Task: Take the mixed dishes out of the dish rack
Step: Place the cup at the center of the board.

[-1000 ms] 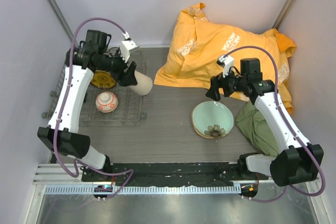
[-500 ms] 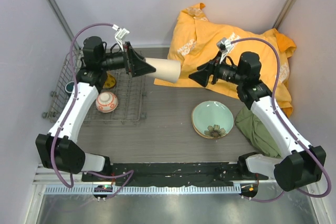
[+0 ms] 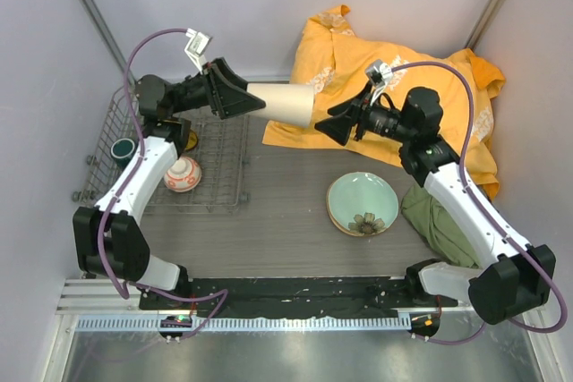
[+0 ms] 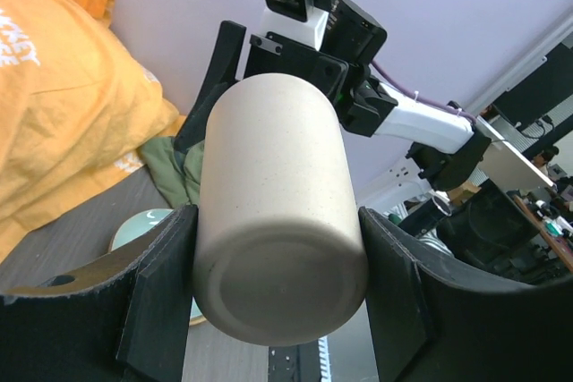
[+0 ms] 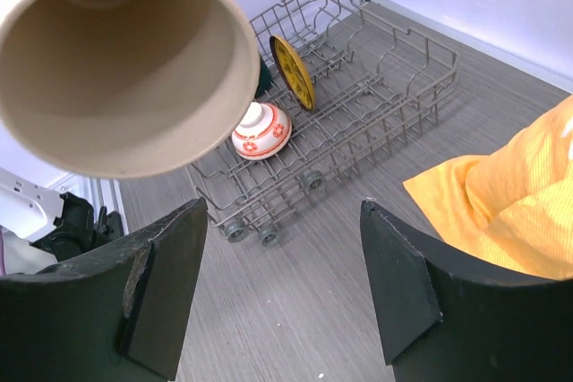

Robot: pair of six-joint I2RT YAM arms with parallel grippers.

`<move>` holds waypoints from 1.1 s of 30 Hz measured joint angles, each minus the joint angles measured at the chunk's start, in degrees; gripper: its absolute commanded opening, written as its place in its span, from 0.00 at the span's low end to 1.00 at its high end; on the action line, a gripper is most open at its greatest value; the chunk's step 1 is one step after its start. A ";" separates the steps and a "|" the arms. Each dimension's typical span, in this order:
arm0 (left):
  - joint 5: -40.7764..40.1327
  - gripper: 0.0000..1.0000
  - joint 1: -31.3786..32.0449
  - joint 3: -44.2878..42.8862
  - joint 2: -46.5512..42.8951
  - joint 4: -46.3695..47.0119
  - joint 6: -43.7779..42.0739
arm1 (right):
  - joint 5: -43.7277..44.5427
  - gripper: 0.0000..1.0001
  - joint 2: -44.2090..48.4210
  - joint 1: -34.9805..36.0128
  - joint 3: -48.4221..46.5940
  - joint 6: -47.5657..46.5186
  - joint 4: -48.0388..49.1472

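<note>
Top external view: mid-air handover of the beige handleless cup [image 3: 285, 103] over the far middle of the grey worktop [image 3: 269, 221].
The left gripper [image 3: 242, 98] clamps the cup near its base and holds it level, mouth turned to the right gripper [image 3: 324, 125], likely so that arm can take it. The right one's jaws stand spread and empty, just short of the rim. The grey wire dish rack [image 3: 219, 160] at the left edge holds the small white-and-red bowl [image 3: 182, 174], yellow patterned plate [image 5: 293, 72] and dark green mug [image 3: 123, 148]. The pale green flower-marked plate [image 3: 362, 203] lies right of centre.

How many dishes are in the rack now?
3: white-and-red bowl near its front, yellow plate upright behind it, dark green mug at its left edge; the left arm may hide more.
</note>
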State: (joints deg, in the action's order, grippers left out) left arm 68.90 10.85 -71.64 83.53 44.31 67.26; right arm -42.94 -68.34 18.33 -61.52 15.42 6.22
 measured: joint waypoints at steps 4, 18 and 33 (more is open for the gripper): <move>0.37 0.00 0.00 1.09 0.00 3.96 2.89 | -0.02 0.73 -1.09 0.48 -1.11 0.35 0.76; 0.76 0.00 0.15 5.55 -0.02 6.45 4.26 | -0.04 0.73 -5.33 3.65 -5.27 2.91 4.13; 1.25 0.51 1.40 7.23 -0.35 6.45 3.80 | -1.66 0.01 -11.21 7.13 -6.67 4.04 9.62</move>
State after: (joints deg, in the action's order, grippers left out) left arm 70.15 12.25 -64.40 83.18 50.76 71.07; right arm -44.60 -79.55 25.45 -68.18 19.46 15.84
